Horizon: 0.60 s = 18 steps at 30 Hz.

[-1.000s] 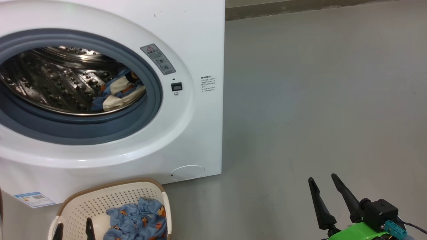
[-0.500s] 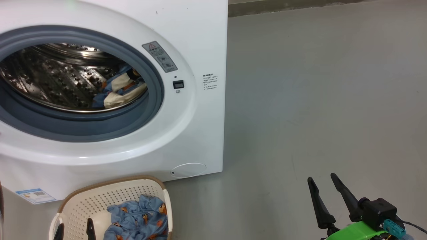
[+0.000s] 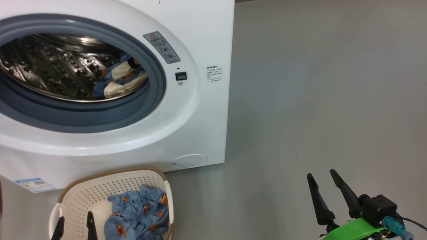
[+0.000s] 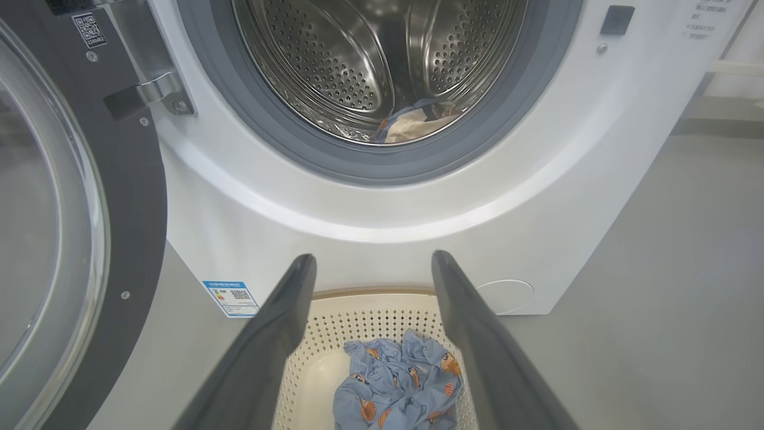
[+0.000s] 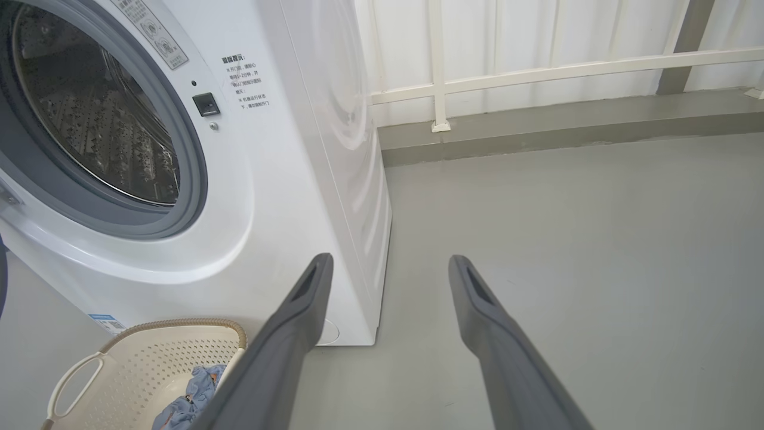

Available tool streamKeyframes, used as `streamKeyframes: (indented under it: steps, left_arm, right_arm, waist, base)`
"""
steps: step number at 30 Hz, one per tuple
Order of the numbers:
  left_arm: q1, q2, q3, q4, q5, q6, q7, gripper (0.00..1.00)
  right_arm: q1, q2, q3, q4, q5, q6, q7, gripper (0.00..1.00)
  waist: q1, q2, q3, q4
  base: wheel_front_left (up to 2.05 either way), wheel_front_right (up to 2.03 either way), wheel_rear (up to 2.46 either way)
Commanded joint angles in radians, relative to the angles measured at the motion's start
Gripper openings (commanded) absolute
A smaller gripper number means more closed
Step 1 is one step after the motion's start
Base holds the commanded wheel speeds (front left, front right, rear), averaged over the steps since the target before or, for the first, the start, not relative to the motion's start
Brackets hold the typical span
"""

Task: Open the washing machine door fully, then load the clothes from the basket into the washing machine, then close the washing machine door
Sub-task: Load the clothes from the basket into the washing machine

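Dipped lower over the past second, pulling more of the basket [image 3: 100, 190] into the head view; nothing else shifted. Left fingers [image 4: 286, 316] spread and empty over the remaining clothes [image 4: 397, 382]; right fingers [image 3: 320, 203] spread too, well apart above bare floor [image 3: 317, 83]. Beside the left fingers, washing machine door [image 4: 137, 197] wide open, one garment [image 3: 120, 83] already in the washing machine [image 3: 200, 116] beyond them. Seemingly lining up the second pick

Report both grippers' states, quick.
Left gripper: open, holding nothing.
Right gripper: open, holding nothing.
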<state>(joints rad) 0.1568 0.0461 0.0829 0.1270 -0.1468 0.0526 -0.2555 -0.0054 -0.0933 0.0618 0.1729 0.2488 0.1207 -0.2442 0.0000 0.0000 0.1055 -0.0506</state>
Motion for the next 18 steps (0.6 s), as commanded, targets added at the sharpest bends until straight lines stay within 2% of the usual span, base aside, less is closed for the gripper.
streamKeyframes:
  steps: [1, 18]
  left_arm:
    - [-0.045, 0.004, 0.03, -0.016, -0.008, 0.006, -0.006, 1.0]
    - [-0.146, 0.004, 0.015, 0.031, -0.009, -0.004, -0.006, 1.0]
  right_arm:
    - [-0.04, -0.004, 0.027, -0.023, -0.003, 0.01, -0.009, 1.0]
    - [-0.075, -0.001, 0.023, -0.029, -0.001, 0.01, -0.014, 1.0]
  waist:
    - [0.0, 0.0, 0.02, 0.003]
    - [0.0, 0.0, 0.192, 0.015]
  base:
    - [0.0, 0.0, 0.0]
    - [0.0, 0.0, 0.0]
